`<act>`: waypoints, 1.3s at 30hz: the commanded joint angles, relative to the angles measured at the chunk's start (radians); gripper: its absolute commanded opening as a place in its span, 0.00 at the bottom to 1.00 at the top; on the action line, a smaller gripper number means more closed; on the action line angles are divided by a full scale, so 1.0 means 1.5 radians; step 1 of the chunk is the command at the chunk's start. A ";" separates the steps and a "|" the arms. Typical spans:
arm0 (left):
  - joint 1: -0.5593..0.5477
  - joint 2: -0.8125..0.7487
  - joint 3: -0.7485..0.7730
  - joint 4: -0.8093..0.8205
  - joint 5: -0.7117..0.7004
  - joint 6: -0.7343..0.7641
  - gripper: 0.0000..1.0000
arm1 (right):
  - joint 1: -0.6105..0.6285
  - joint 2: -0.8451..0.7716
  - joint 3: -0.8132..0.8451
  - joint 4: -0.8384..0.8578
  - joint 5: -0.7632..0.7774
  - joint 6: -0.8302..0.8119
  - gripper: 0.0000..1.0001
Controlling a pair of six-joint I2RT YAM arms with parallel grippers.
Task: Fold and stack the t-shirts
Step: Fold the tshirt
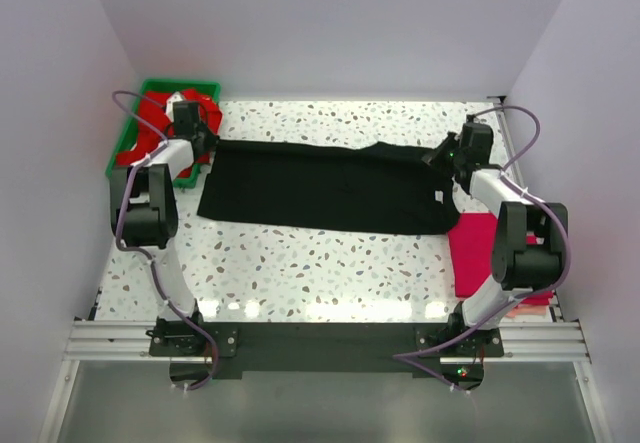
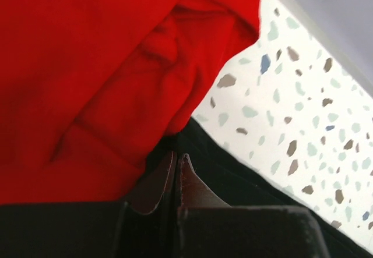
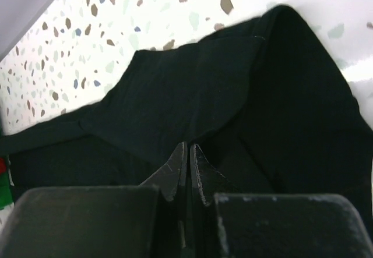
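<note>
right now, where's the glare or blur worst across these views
top external: white glare on the table near edge; left wrist: red t-shirt soft, left claw dark and blurred; right wrist: table blown out top right, black t-shirt folds barely read

I see the black t-shirt (image 1: 320, 188) spread across the table (image 1: 300, 273), left gripper (image 1: 203, 148) and right gripper (image 1: 441, 159) at its ends.
</note>
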 commanded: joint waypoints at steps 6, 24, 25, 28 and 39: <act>0.011 -0.085 -0.084 -0.018 -0.044 -0.020 0.00 | -0.004 -0.073 -0.076 0.034 0.001 0.014 0.00; 0.011 -0.158 -0.175 -0.026 -0.046 -0.025 0.00 | -0.005 -0.128 -0.154 0.020 0.008 0.021 0.00; 0.012 -0.157 -0.178 -0.025 -0.042 -0.026 0.00 | -0.004 -0.128 -0.158 0.024 0.007 0.023 0.00; 0.012 -0.156 -0.190 -0.027 -0.030 -0.034 0.01 | -0.005 -0.123 -0.170 0.031 -0.006 0.026 0.00; 0.007 -0.247 -0.235 0.015 0.019 -0.039 0.46 | 0.012 -0.146 -0.115 -0.048 0.008 -0.018 0.55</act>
